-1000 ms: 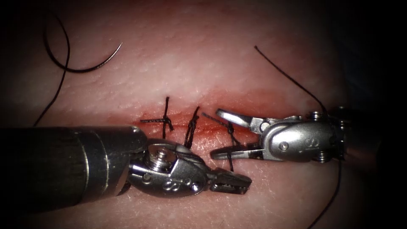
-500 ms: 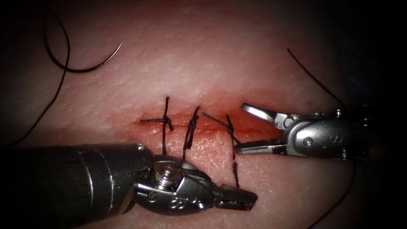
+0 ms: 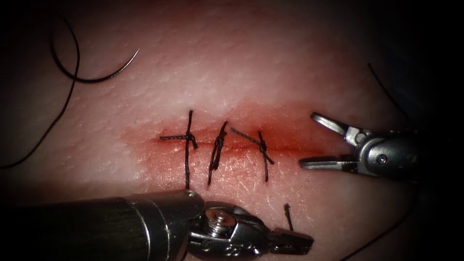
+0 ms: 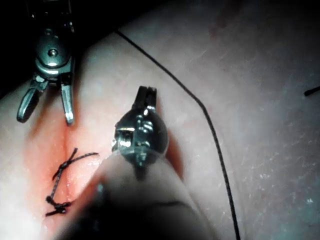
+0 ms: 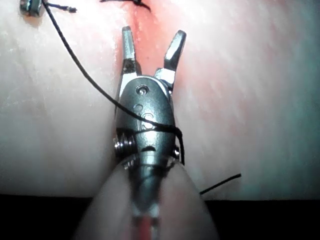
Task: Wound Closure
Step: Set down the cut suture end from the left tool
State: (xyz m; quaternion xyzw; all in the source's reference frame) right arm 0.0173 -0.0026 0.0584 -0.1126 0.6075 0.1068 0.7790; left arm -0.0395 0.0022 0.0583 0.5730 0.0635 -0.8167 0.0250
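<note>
In the endoscope view the tissue (image 3: 270,58) bears one cut (image 3: 241,143) running level across the middle of the frame, ringed by red fluid (image 3: 290,130). Three stitches cross it: one on the left (image 3: 187,145), one in the middle (image 3: 217,151) and one on the right (image 3: 263,153). One curved needle (image 3: 94,78) lies free on the surface in the upper left of the frame, well apart from the cut and to its left, not in the tissue and held by neither tool. Its thread (image 3: 53,121) trails down toward the left edge.

Two tools show. The left tool (image 3: 304,241) lies along the bottom edge, below the cut, its jaws clenched on one short cut end of thread (image 3: 288,215) that stands up from them. The right tool (image 3: 308,140) sits at the cut's right end with its jaws spread wide, one above the cut line and one below, grasping nothing.

In the left wrist view the left tool (image 4: 146,95) is seen from behind, jaws pressed together. The right tool (image 4: 47,107) hovers with both jaws splayed, and two stitches (image 4: 70,160) are in sight. One long strand of thread (image 4: 200,107) runs over the tissue beside the left tool.

In the right wrist view the right tool (image 5: 152,42) has its two jaws parted over the red fluid, and one strand of thread (image 5: 90,82) drapes across its body.
</note>
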